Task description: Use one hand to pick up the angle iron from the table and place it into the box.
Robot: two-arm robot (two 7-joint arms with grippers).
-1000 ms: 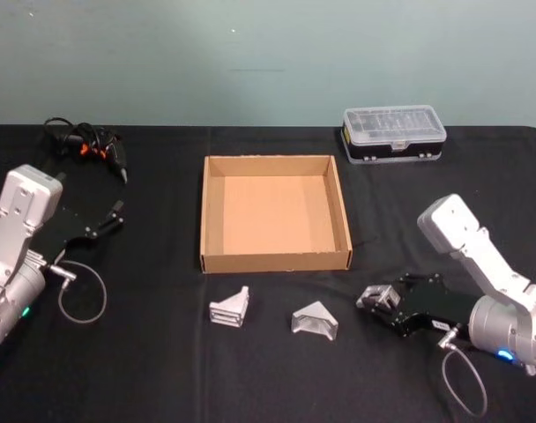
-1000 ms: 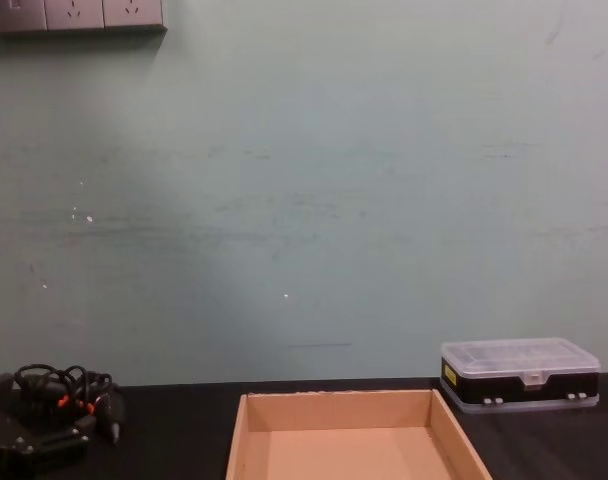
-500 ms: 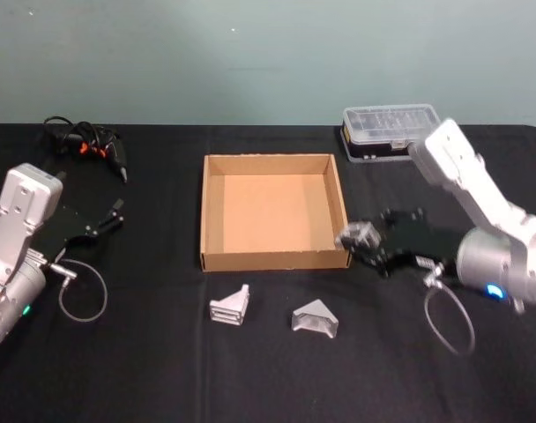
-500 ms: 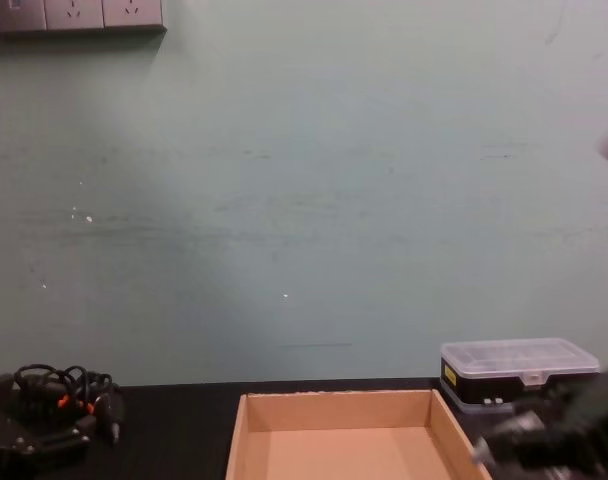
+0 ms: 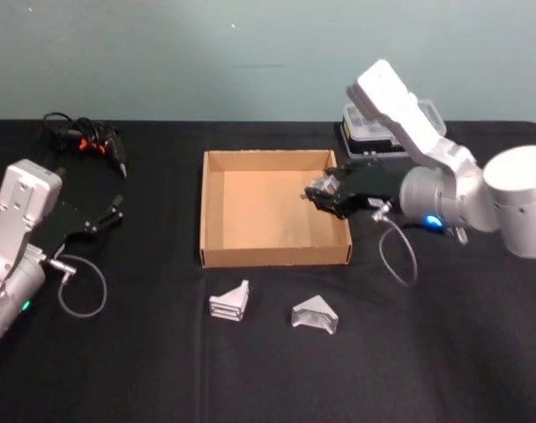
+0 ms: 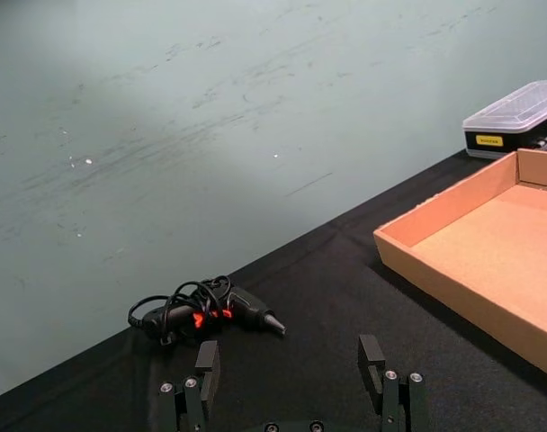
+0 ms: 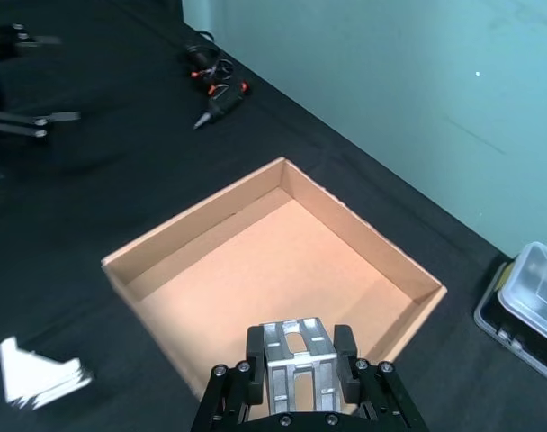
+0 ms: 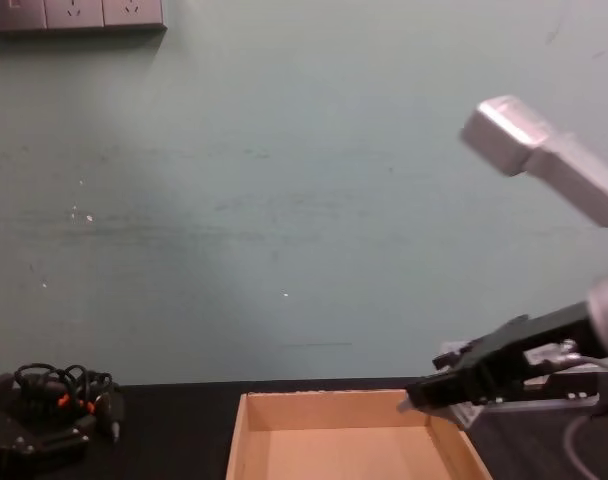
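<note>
My right gripper [image 5: 319, 192] hangs over the right side of the tan cardboard box [image 5: 213, 256], shut on a silver angle iron [image 7: 293, 360]. From the chest, the gripper [image 8: 414, 398] sits just above the box's right wall [image 8: 462, 440]. Two more angle irons lie on the black table [image 5: 162, 370] in front of the box, one at the left [image 5: 230, 304] and one at the right [image 5: 315, 316]. My left gripper [image 5: 116, 214] is parked far left, and its fingers [image 6: 371, 360] stand open around nothing.
A clear-lidded black case [image 5: 374, 141] sits behind the box's right corner, partly hidden by my right arm. A black tool with a coiled cable [image 5: 87, 141] lies at the far left back. A cable loop [image 5: 81, 291] hangs by my left arm.
My right arm rose from the table at the front right and swung back and left, carrying the angle iron over the box. The left arm stayed put.
</note>
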